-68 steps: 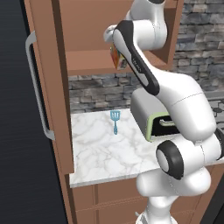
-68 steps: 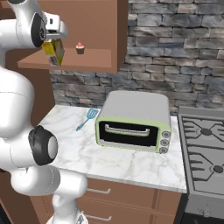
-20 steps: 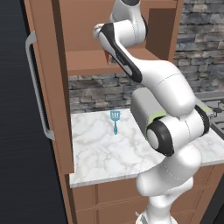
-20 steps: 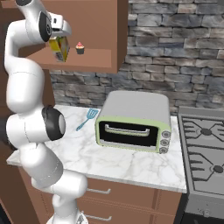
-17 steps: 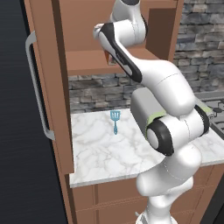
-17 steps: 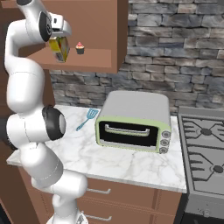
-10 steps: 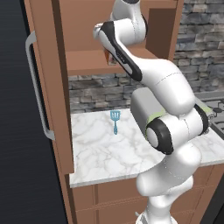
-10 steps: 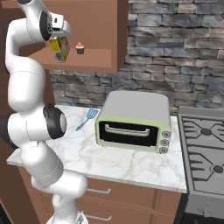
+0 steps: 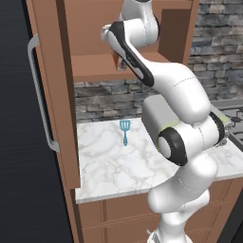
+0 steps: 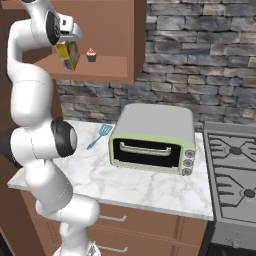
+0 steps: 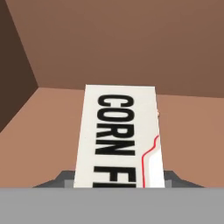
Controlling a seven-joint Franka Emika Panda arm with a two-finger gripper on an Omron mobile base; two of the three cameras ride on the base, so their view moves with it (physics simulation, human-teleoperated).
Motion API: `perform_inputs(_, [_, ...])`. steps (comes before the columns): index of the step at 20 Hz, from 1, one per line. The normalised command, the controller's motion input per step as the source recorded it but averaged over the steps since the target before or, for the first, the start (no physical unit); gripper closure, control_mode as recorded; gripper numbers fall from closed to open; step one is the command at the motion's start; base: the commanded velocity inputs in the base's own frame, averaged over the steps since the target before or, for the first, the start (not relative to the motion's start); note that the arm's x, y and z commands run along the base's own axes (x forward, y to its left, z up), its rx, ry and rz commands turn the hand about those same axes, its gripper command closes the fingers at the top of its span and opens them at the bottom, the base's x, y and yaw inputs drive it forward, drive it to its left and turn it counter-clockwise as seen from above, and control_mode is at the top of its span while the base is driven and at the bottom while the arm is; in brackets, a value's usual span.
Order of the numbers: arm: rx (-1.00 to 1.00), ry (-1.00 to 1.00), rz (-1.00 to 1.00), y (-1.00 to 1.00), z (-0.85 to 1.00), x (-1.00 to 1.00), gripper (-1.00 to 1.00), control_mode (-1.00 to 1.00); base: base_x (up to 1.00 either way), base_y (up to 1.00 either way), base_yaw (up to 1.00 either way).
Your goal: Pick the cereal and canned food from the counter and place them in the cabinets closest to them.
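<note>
From the left base view: arm reaching up into the open wall cabinet (image 9: 95,66), a sliver of the cereal (image 9: 118,60) peeking out at the front edge of the cabinet shelf, mostly masked by the white forearm; blue spatula (image 9: 125,129) lying on the tabletop (image 9: 109,166) below the cabinet, well apart from the box. From the right base view: end effector (image 10: 70,41) at the mouth of the same cabinet, clenched on the cereal from above, the yellow box hanging upright at the shelf's front lip, just beside a small cupcake (image 10: 91,54) standing further along the shelf; hard to tell whether the box bottom is touching the shelf board or just above it. Toaster oven (image 10: 152,137) on the tabletop under the cabinet, stovetop (image 10: 232,167) beyond it; no can made out on the tabletop from here. From the hand view: white face of the cereal (image 11: 119,140) with black lettering running away from the camera between the two finger tips, brown shelf floor and back wall of the cabinet beyond. Judged step: placing the cereal, the first half of the task, near its end. Next move, probably: settle the box fully onto the shelf, short of the cupcake, then spread the fingers and draw straight back out without tipping the box; canned food left to find afterwards.
</note>
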Motion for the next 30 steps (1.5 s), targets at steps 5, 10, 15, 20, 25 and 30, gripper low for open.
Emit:
perform_inputs(5, [0.00, 0.00, 0.00, 0.11, 0.00, 0.20, 1.00, -1.00, 0.00, 0.00, 0.00])
perform_inputs(10, [0.00, 0.00, 0.00, 0.12, 0.00, 0.21, 1.00, -1.00, 0.00, 0.00, 0.00])
perform_inputs(15, [0.00, 0.00, 0.00, 0.05, 0.00, 0.22, 1.00, -1.00, 0.00, 0.00, 0.00])
perform_inputs(20, [0.00, 0.00, 0.00, 0.01, 0.00, 0.07, -1.00, -1.00, 0.00, 0.00, 0.00])
perform_inputs(25, [0.00, 0.00, 0.00, 0.00, 0.00, 0.00, -1.00, -1.00, 0.00, 0.00, 0.00])
perform_inputs(30, [0.01, 0.00, 0.00, 0.00, 0.06, 0.00, -1.00, -1.00, 0.00, 0.00, 0.00])
